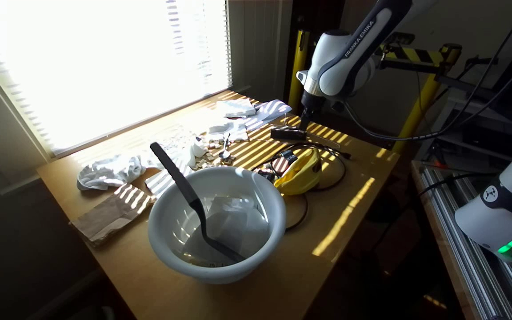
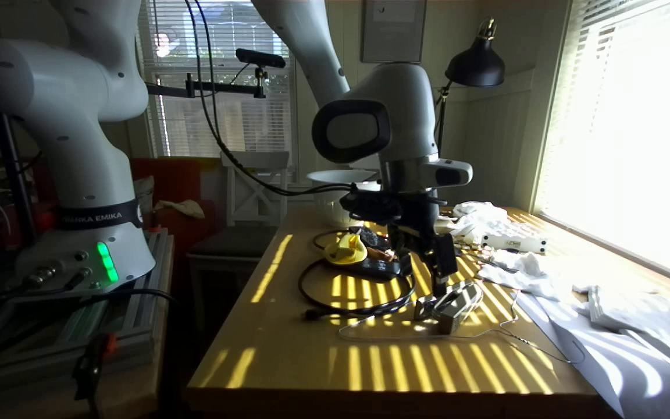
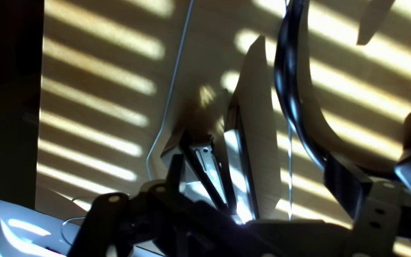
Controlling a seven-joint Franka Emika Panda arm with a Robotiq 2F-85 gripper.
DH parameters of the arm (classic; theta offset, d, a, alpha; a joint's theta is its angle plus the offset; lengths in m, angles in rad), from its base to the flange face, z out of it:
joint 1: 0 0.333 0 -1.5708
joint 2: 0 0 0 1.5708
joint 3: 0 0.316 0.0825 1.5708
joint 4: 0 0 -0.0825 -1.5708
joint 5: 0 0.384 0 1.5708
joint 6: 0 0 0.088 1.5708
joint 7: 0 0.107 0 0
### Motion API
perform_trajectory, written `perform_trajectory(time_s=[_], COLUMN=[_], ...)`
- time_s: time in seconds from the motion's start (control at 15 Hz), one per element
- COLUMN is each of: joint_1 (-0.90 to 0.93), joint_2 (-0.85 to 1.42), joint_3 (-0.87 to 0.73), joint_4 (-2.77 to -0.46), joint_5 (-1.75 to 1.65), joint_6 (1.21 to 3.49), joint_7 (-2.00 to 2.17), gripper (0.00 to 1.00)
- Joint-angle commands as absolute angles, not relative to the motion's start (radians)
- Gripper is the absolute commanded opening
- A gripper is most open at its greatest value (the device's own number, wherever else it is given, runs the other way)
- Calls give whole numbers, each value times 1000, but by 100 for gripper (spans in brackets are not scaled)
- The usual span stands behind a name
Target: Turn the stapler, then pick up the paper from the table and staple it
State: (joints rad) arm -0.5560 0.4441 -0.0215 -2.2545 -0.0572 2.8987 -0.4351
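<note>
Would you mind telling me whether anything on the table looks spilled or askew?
Yes: small pale pieces lie scattered around the spoon, as if spilled. The stapler also appears to lie on its side rather than standing upright for use.

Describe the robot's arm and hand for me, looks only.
The arm has smooth, rounded white segments with dark trim, FRANKA EMIKA lettering and a silvery wrist collar. Green lights glow on its base. Black cables run outside the arm. The hand is black, angular and jointed, with two fingers.
</note>
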Motion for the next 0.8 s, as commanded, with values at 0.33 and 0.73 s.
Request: perform_trajectory(time_s=[0.33,0.73], joint_1=[-625,-653], joint_2=[478,506], joint_3=[55,85], joint_4=[-2227,-2204], joint_5=[72,88], joint_6=[2831,2833], joint_7=[-544,-569], gripper=[90,83])
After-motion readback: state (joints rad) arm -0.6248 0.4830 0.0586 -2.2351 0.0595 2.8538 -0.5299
